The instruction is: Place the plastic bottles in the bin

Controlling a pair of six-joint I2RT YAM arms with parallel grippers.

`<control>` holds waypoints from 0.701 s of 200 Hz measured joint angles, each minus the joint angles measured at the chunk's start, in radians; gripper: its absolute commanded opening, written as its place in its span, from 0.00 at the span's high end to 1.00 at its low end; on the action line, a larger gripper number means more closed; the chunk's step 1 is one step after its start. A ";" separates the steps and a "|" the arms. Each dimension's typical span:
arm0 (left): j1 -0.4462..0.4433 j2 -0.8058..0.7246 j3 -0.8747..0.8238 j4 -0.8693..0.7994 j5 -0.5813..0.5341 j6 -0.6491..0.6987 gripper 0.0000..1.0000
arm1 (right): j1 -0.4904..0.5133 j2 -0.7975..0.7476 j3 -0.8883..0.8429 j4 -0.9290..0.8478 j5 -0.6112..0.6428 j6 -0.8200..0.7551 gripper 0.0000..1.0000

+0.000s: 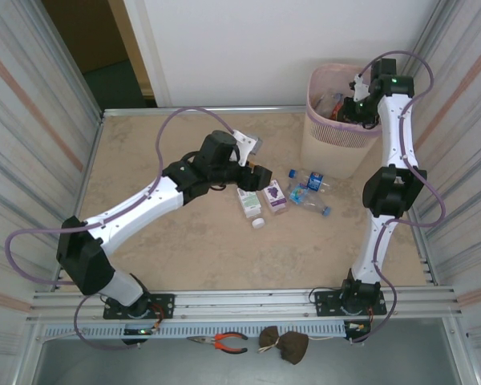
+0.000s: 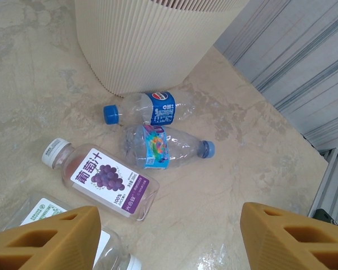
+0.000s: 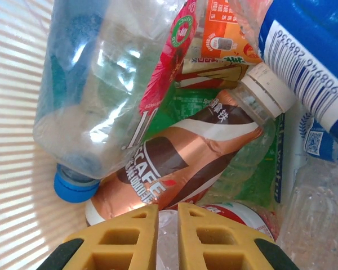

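While the overhead shot just shows the right gripper [image 1: 354, 112] at the mouth of the bin [image 1: 325, 148], its wrist cam shows the fingers slightly apart right above a pile of bottles [image 3: 180, 157] inside. The left gripper [image 2: 170, 216] hangs spread wide over four bottles [image 2: 110, 180] lying on the table [image 2: 242, 169] beside the bin's ribbed wall.

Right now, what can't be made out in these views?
Top external: contents of the bin, too small and covered by the right arm.
Left wrist: the white-labelled bottle, cut off by the bottom edge and the left gripper.
Right wrist: the blue barcode bottle, cut off by the frame's corner.
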 measured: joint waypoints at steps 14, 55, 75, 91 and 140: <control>0.005 0.000 0.000 -0.001 0.000 -0.003 0.34 | 0.005 0.000 -0.001 0.001 0.011 -0.004 0.85; 0.013 0.018 0.000 -0.015 -0.002 -0.029 0.34 | 0.011 0.000 0.010 -0.005 0.023 -0.006 0.86; 0.013 0.039 0.000 -0.034 -0.010 -0.051 0.36 | 0.018 0.000 0.018 -0.012 0.069 -0.006 0.88; 0.013 0.061 0.000 -0.053 -0.018 -0.069 0.37 | 0.026 -0.004 0.018 -0.016 0.109 -0.008 0.87; 0.018 0.091 0.000 -0.105 -0.048 -0.109 0.37 | 0.030 -0.015 -0.011 -0.034 0.260 -0.018 0.84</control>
